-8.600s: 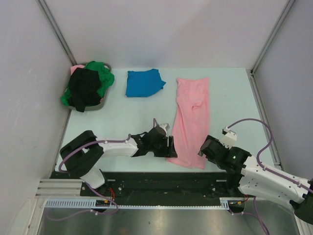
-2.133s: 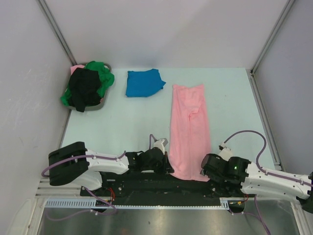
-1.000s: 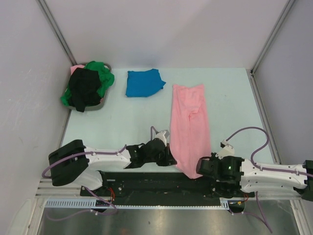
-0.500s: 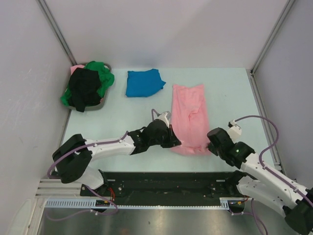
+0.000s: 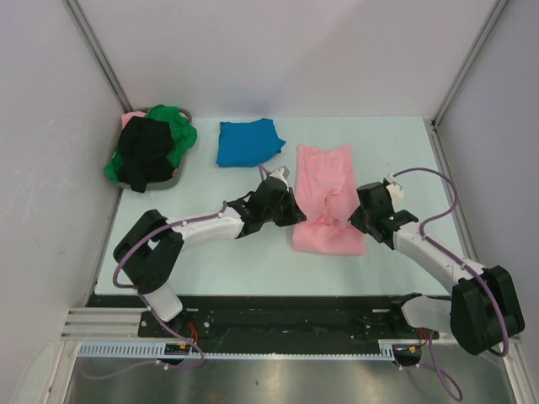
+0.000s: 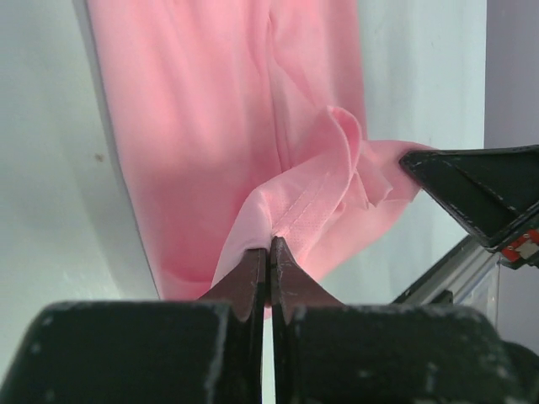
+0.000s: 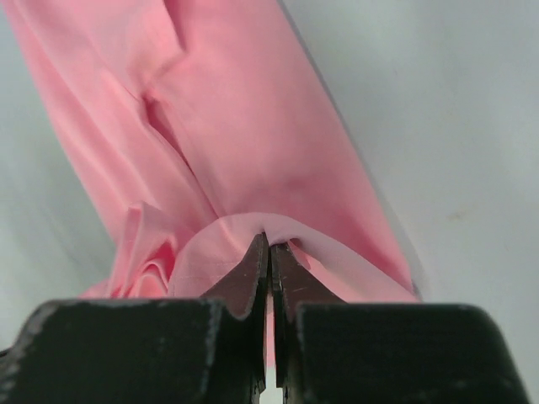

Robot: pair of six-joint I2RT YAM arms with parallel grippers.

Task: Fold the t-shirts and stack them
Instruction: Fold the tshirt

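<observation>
Up from the near edge comes the pink shirt [image 5: 324,172], hem pinched thinly in my left gripper [image 6: 269,246] and right gripper [image 7: 269,242] — uneven pulling could slip it.

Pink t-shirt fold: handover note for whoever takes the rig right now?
Left gripper: shut on the pink t-shirt, one lifted corner. Right gripper: shut on its other lifted corner.
Blue t-shirt lies folded on the table, far side; green t-shirt and black t-shirt heaped in the grey basket.
Done: blue folded. Left: finish pink fold, stack it, then green and black.
</observation>
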